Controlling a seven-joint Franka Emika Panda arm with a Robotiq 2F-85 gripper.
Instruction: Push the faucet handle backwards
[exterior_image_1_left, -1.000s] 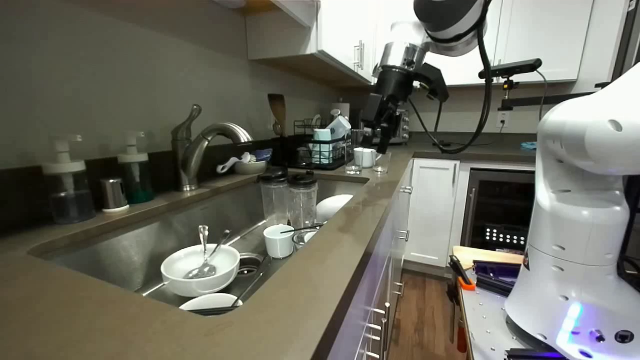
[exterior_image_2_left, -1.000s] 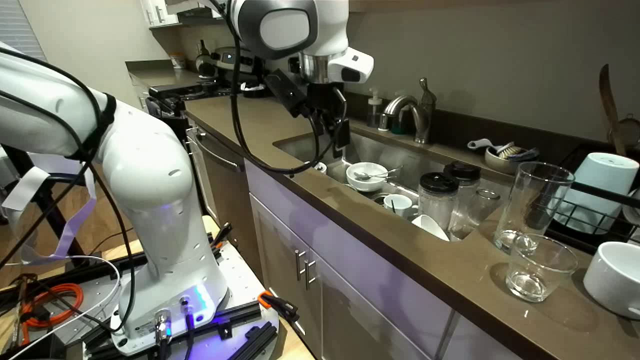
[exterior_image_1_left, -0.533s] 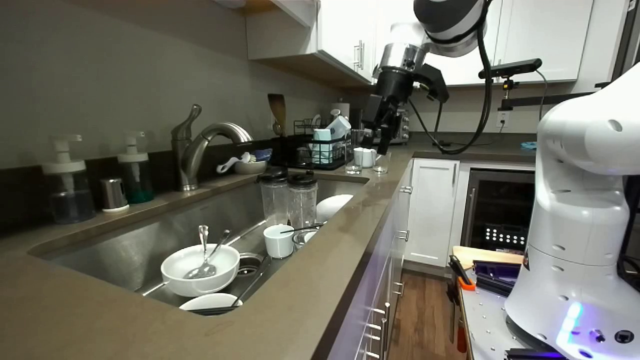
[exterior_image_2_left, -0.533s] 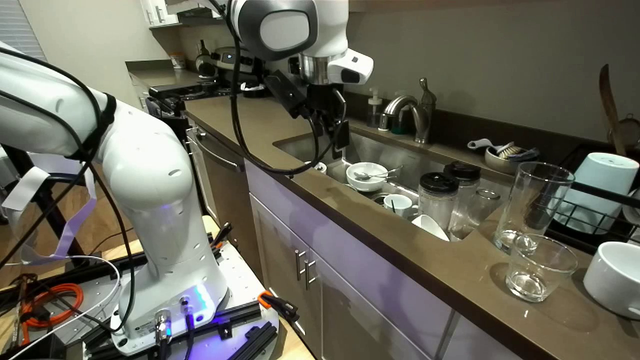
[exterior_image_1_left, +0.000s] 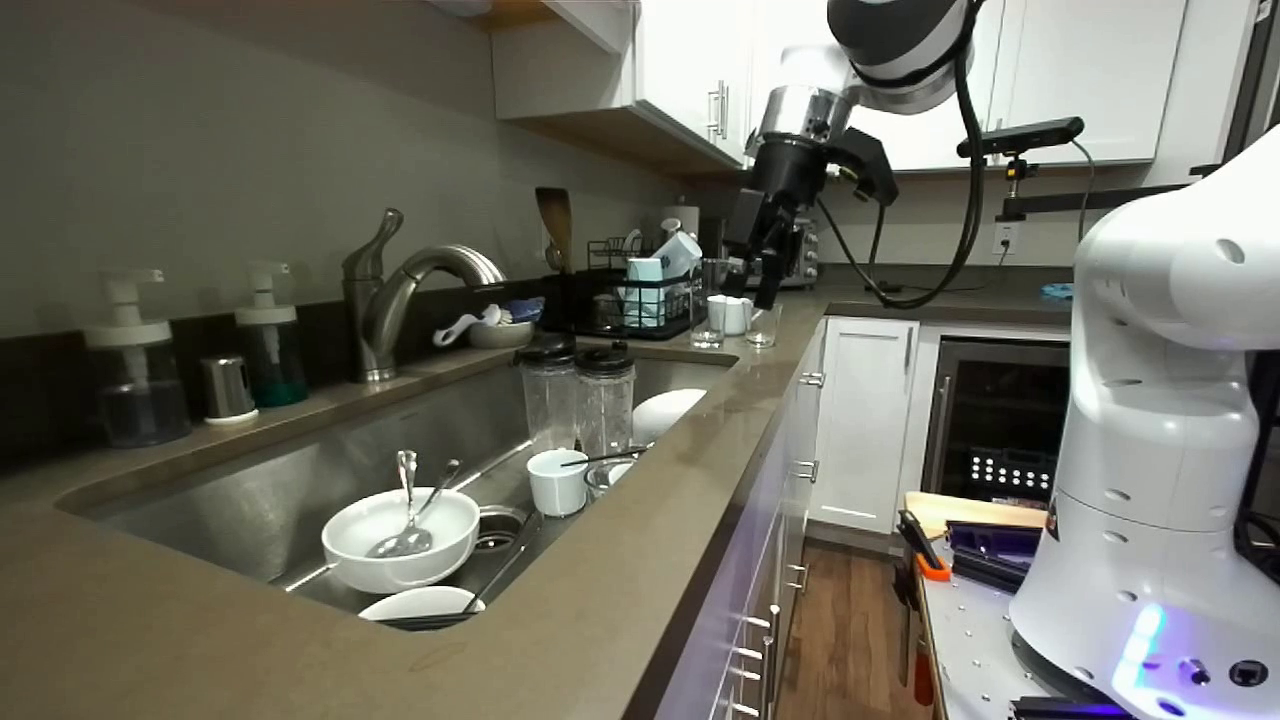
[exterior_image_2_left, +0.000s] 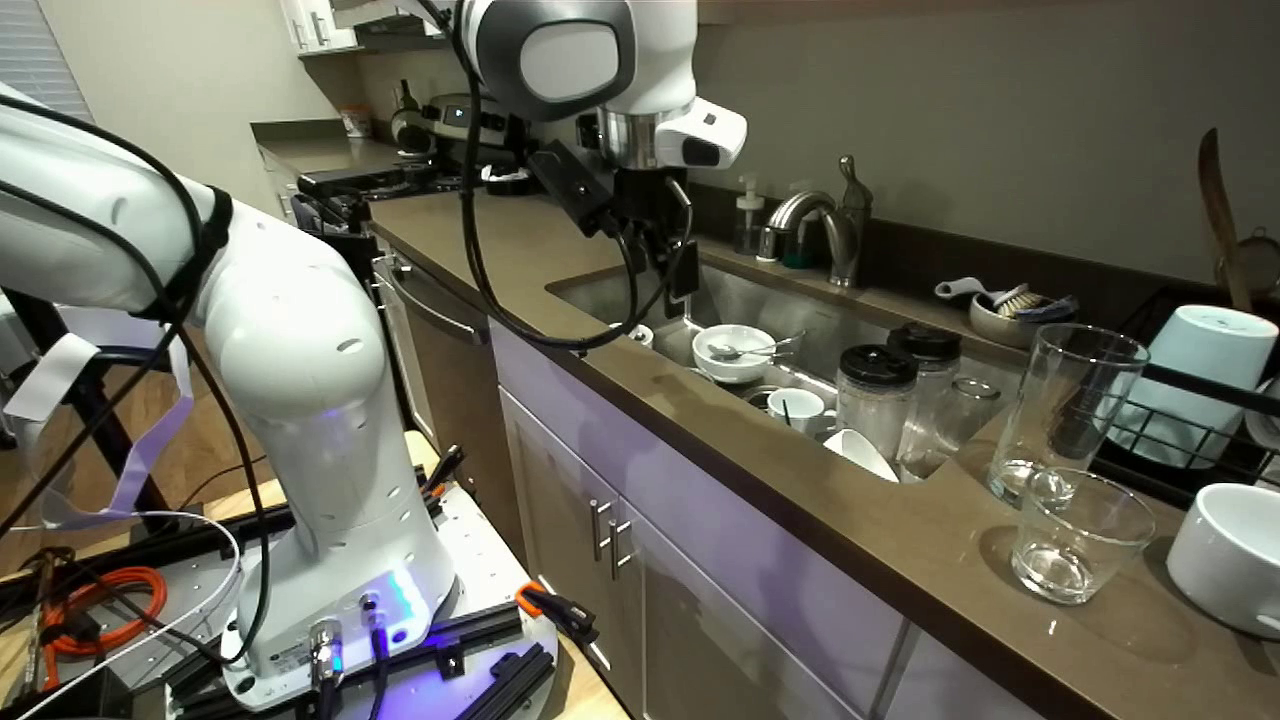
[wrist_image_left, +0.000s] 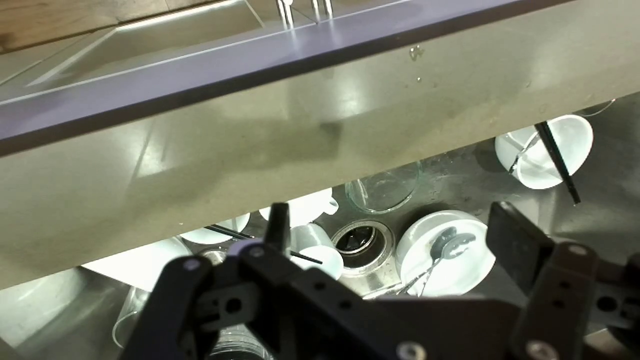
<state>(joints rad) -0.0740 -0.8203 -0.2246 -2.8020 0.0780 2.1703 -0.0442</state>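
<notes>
The faucet handle (exterior_image_1_left: 377, 243) is a slim brushed-steel lever that points up from the top of the faucet body, behind the arched spout (exterior_image_1_left: 440, 264). The handle (exterior_image_2_left: 854, 186) and the spout (exterior_image_2_left: 800, 208) also show in another exterior view. The handle is out of the wrist view. My gripper (exterior_image_1_left: 752, 288) points down over the sink, well apart from the faucet and on the room side of it; it also shows in an exterior view (exterior_image_2_left: 682, 282). In the wrist view my gripper (wrist_image_left: 390, 212) has its fingers wide apart with nothing between them.
The sink holds a white bowl with spoons (wrist_image_left: 452, 255), a white cup (exterior_image_1_left: 557, 482) and lidded clear jars (exterior_image_1_left: 605, 405). Pump dispensers (exterior_image_1_left: 268, 340) stand beside the faucet. Glasses (exterior_image_2_left: 1080, 540) and a dish rack (exterior_image_1_left: 650, 300) stand on the counter. Wall cabinets (exterior_image_1_left: 690, 70) hang above.
</notes>
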